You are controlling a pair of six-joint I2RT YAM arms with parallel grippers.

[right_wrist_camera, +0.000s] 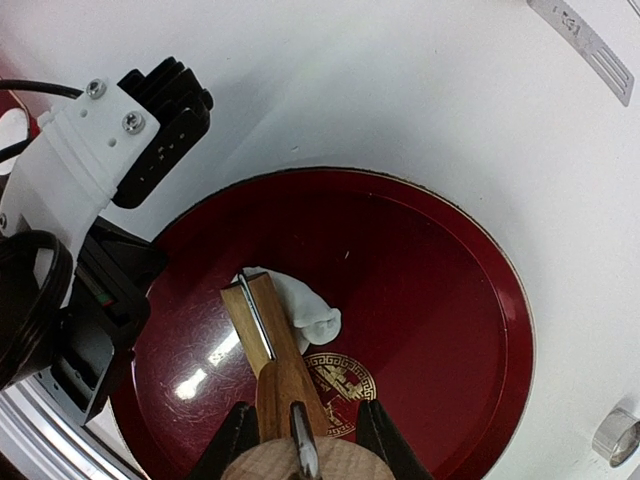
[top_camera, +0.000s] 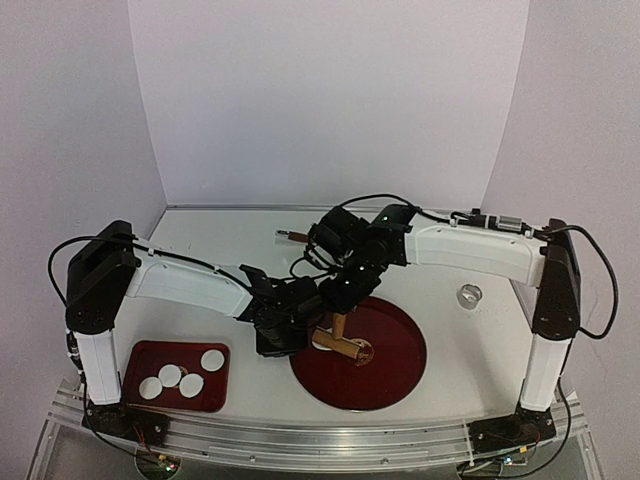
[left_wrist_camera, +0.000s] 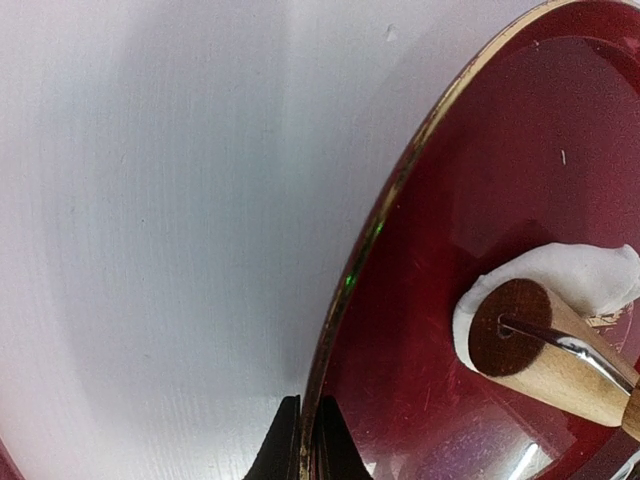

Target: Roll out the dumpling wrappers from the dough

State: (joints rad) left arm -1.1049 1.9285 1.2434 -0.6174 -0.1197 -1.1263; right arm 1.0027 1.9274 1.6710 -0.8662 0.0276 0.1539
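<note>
The right gripper (right_wrist_camera: 305,440) clamped the rolling pin (right_wrist_camera: 262,330) onto the dough (right_wrist_camera: 305,305), left of centre on the red plate (right_wrist_camera: 450,300). The left gripper (left_wrist_camera: 305,445) pinched that plate's rim. Four dumpling wrappers (top_camera: 180,378) lay well left of the plate. Short, even strokes would probably suit.

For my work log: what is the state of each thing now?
plate: flat on table
dough: ragged, lying on plate
rolling pin: resting on dough
left gripper: shut on plate rim
right gripper: shut on rolling pin
wrappers: four, flat in tray
ring: free on table
</note>
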